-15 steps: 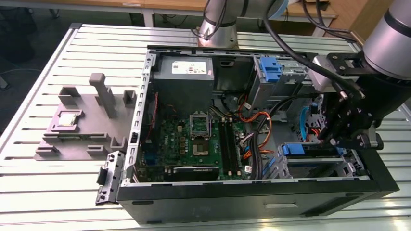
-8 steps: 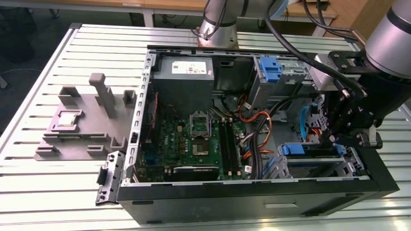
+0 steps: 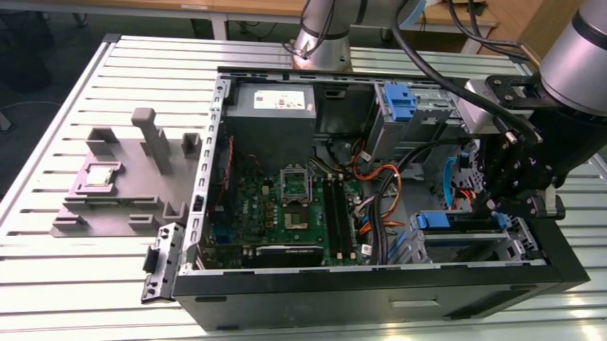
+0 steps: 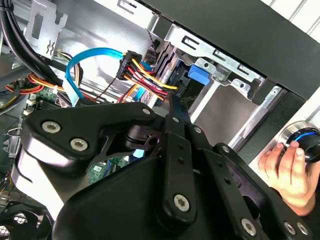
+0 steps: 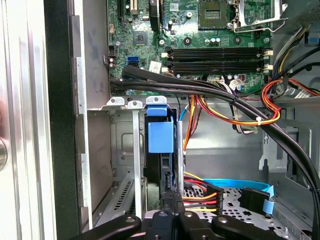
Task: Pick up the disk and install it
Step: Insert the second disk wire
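One black tool (image 3: 493, 207) on the arm is lowered into the open black computer case (image 3: 379, 302), at the exterior view's right. The case lies on its side on a slatted aluminium bench (image 3: 95, 277).

Disk: the silver-grey hard drive in its blue plastic carrier (image 3: 438, 222) is seen standing on edge in the metal drive bay at the case's corner, near the front panel. In the first wrist view the disk (image 5: 161, 137) is seen edge-on, with its blue tab uppermost between the bay's grey rails. In the second wrist view the blue tab of the disk (image 4: 197, 76) is seen just beyond the tool tips.

Tool state: the jaws are shut, just short of the near edge of the disk, as noted in the first wrist view (image 5: 171, 207) and the second wrist view (image 4: 170, 107).

Surroundings:
- A green motherboard (image 3: 284, 206) is seen on the case floor.
- A bundle of red, yellow and orange wires (image 5: 235, 117) and a flat light-blue cable (image 4: 75, 70) run close by the bay.
- A second, bare blue bracket (image 3: 399, 103) is seen at the far end of the case.
- A grey moulded fixture (image 3: 124, 195) carrying a small square chip (image 3: 102, 175) is seen on the bench, well apart from the tool.
- A person's hand (image 4: 285, 167) is seen outside the case, resting on a round knob (image 4: 307, 140).
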You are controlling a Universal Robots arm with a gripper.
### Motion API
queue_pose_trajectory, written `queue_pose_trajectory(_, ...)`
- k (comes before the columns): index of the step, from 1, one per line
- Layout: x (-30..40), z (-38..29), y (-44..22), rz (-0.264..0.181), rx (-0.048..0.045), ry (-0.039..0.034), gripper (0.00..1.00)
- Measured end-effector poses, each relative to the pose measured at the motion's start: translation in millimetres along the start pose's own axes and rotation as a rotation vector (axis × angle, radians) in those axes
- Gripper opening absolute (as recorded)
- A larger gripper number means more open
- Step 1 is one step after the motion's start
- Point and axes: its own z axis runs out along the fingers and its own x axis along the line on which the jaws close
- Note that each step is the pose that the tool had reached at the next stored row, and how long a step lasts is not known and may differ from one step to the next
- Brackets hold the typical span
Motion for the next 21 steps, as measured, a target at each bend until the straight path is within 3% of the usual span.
queue_pose_trajectory(9,0.0,0.0,0.2,0.001,0.0,0.0,0.1)
queue_pose_trajectory(13,0.3,-0.2,7.7,0.001,-0.0001,0.0001,0.1)
queue_pose_trajectory(21,0.2,-2.4,10.1,0.001,0.0,0.0002,0.1)
